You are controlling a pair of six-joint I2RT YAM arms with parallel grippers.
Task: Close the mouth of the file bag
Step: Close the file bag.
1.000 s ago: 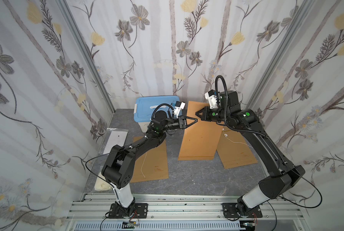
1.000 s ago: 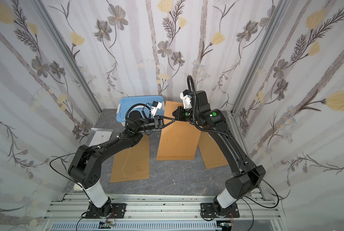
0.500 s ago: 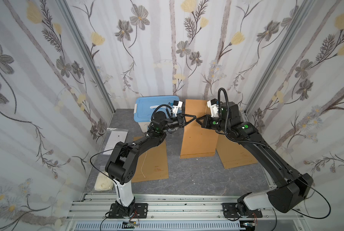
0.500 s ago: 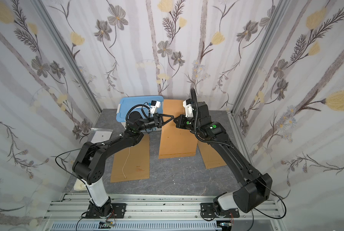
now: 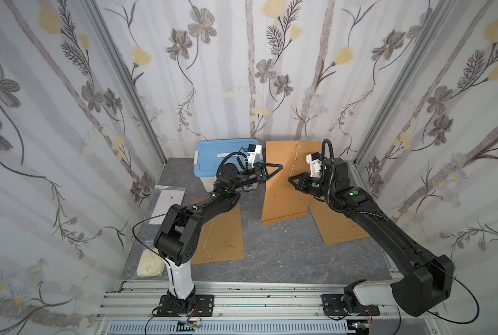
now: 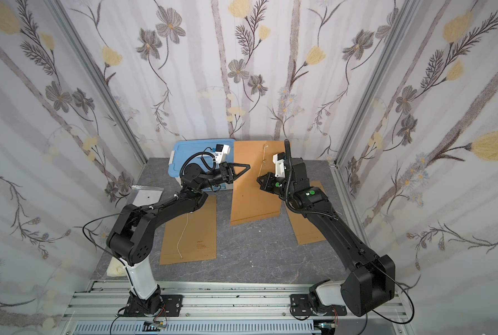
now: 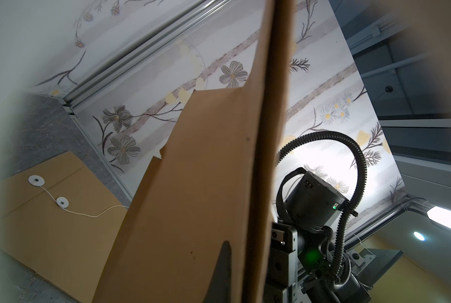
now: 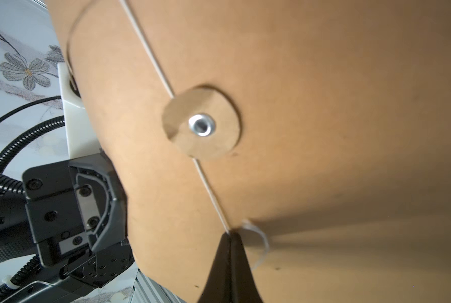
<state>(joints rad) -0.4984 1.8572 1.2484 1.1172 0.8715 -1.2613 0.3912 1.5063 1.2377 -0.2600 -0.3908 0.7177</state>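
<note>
Status on the closing job: the brown kraft-paper file bag (image 5: 282, 191) stands almost upright mid-table in both top views. Its lower edge is down by the grey marbled tabletop (image 5: 271, 255) and its top edge is up in front of the flowered back wall.

The left gripper (image 5: 279, 167) reaches in from the bag's left side with its tips pressed together on the upper part of that edge. The left wrist view shows the file bag nearly edge-on, with one dark finger (image 7: 224, 267) flat against its face.

The right gripper (image 5: 290, 179) sits just in front of the bag's face, close to the left gripper's tips but not touching them. In the right wrist view its tips (image 8: 229, 236) are squeezed shut on the thin white string (image 8: 208, 189). That string runs straight from the tips up past the round paper disc with a metal eyelet (image 8: 202, 126) and on toward the bag's top. A short loose curl of string hangs beside the tips.

Other stuff around:
- A second brown file bag (image 5: 224, 232) lies flat under the left arm.
- A third brown file bag (image 5: 337, 223) lies flat under the right arm.
- A blue-lidded plastic box (image 5: 213, 153) sits behind the left arm.
</note>
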